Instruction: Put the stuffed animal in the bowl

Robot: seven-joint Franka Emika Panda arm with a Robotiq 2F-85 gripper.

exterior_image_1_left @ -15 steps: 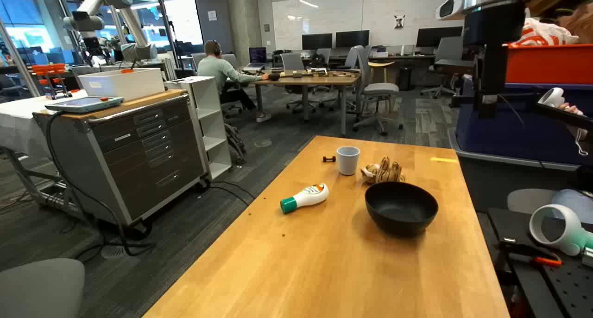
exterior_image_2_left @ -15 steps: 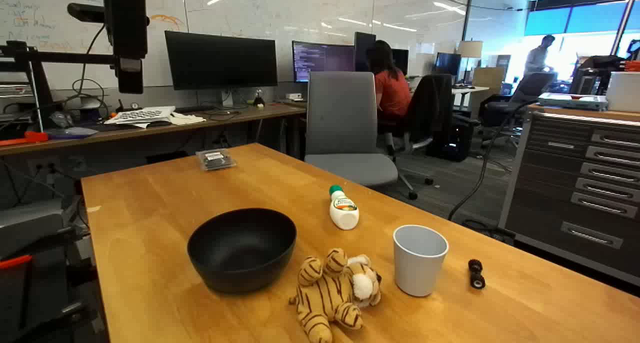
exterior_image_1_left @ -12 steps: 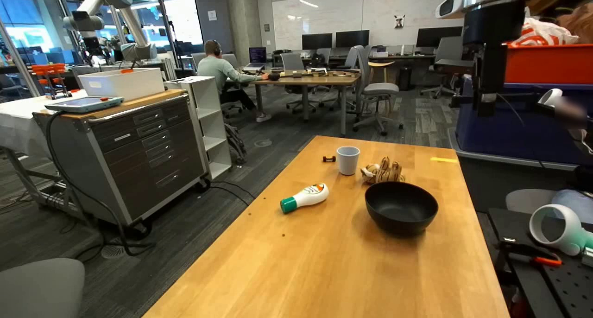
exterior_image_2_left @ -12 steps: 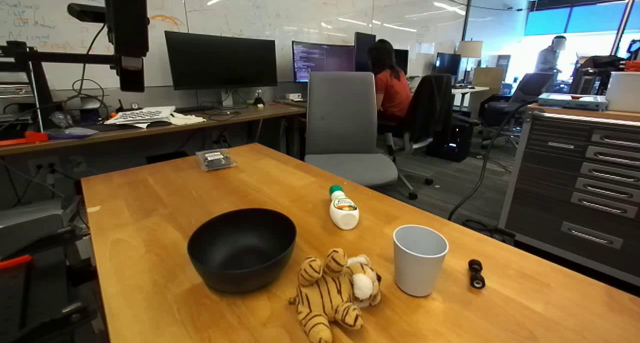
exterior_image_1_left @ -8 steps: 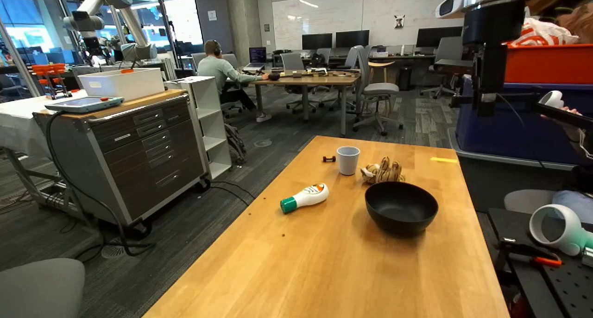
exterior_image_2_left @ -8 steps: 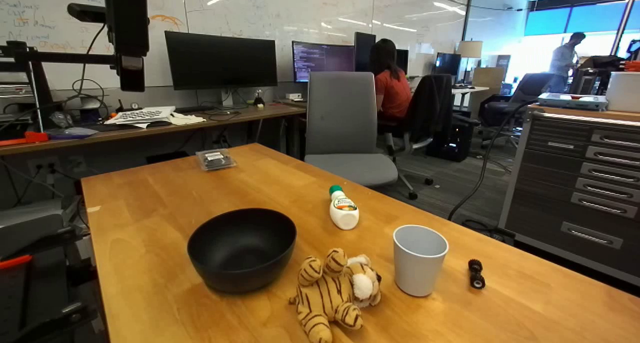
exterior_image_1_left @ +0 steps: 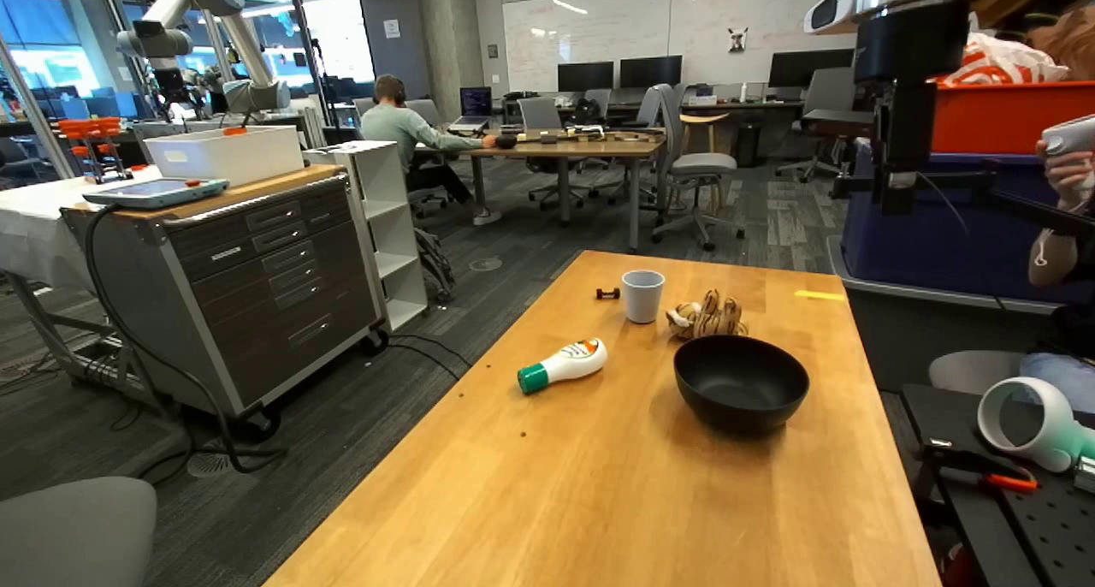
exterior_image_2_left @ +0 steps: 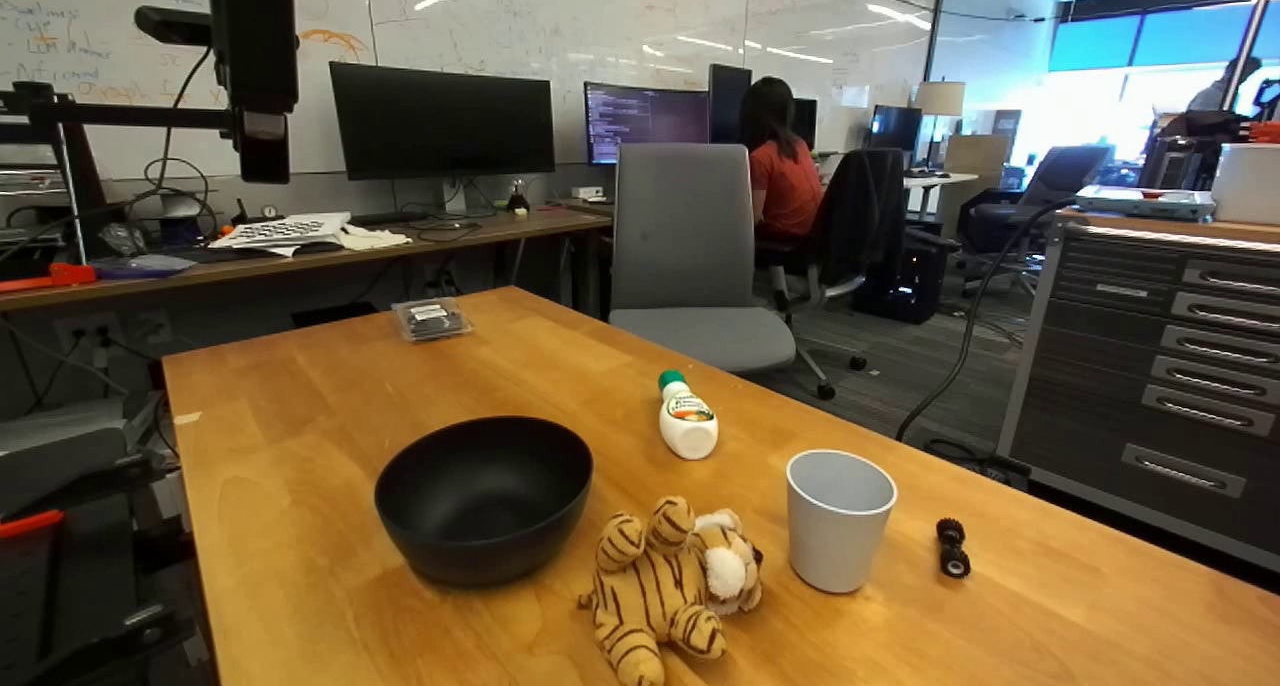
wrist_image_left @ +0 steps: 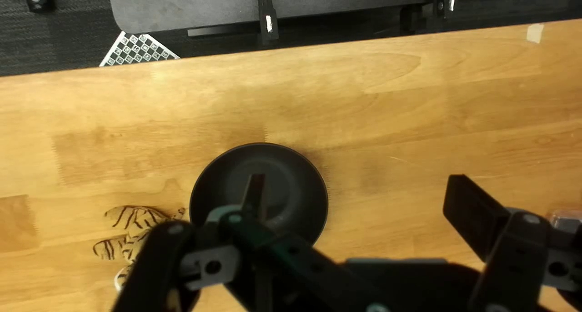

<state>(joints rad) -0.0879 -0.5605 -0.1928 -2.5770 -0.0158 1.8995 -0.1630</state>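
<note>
The stuffed animal, a tan striped plush tiger, lies on the table in both exterior views (exterior_image_1_left: 714, 316) (exterior_image_2_left: 650, 591). It is beside the black bowl (exterior_image_1_left: 742, 386) (exterior_image_2_left: 485, 501), on the cup's side. In the wrist view the tiger (wrist_image_left: 138, 218) is at lower left, partly hidden by a gripper finger. The bowl (wrist_image_left: 295, 180) is right of it and looks empty. My gripper (wrist_image_left: 357, 179) is open, fingers wide apart with nothing between them; one finger overlaps the bowl in view. In both exterior views the gripper (exterior_image_1_left: 898, 195) (exterior_image_2_left: 263, 171) hangs high above the table level.
A grey-white cup (exterior_image_2_left: 840, 526) stands near the tiger's head. A small black dumbbell-shaped piece (exterior_image_2_left: 952, 548) lies beyond it. A white bottle with a green cap (exterior_image_2_left: 688, 421) lies on its side. A clear package (exterior_image_2_left: 430, 319) lies at the table's far end.
My arm and gripper have barely moved. The tiger, bowl and other table objects are unchanged. A person's hand with a white controller has risen at one view's right edge; a background person walked right.
</note>
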